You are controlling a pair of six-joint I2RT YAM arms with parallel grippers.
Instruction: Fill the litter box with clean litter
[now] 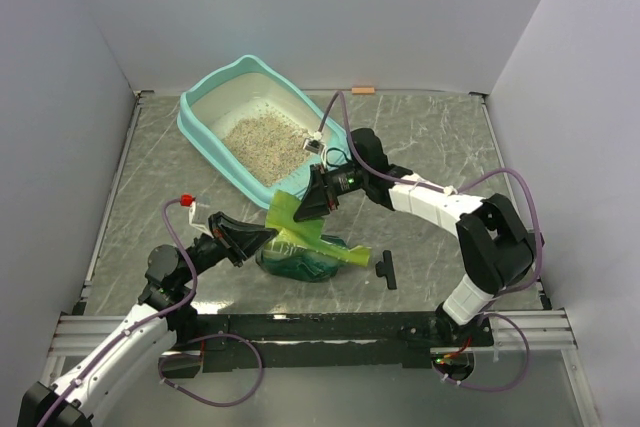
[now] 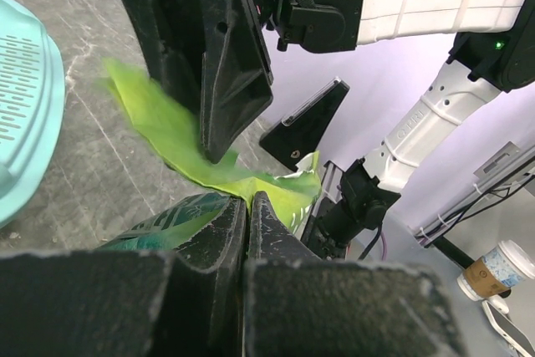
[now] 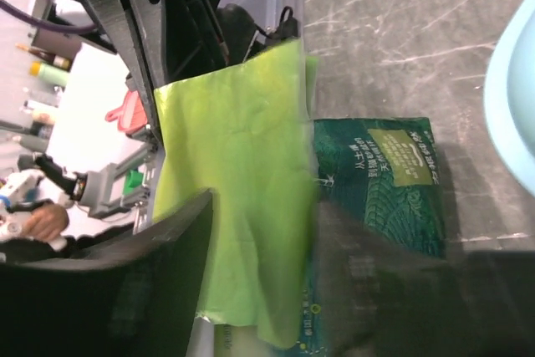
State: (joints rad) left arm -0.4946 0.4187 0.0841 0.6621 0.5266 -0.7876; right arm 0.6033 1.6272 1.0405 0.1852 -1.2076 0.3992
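The teal litter box (image 1: 195, 132) stands at the back left with a patch of beige litter (image 1: 265, 139) on its white floor. A green crinkled pouch (image 1: 312, 257) lies on the table in front of it, its lime flap (image 1: 290, 212) raised. My left gripper (image 1: 268, 237) is shut on the pouch's edge (image 2: 276, 194). My right gripper (image 1: 308, 205) is open, its fingers (image 2: 213, 73) apart on either side of the lime flap (image 3: 242, 190). The pouch's printed dark green face (image 3: 393, 181) shows in the right wrist view. The pouch's mouth is hidden.
A small black T-shaped piece (image 1: 387, 269) lies on the table right of the pouch. A small orange item (image 1: 362, 90) sits at the back wall. The litter box's rim (image 2: 25, 114) is close behind my left gripper. White walls enclose the table.
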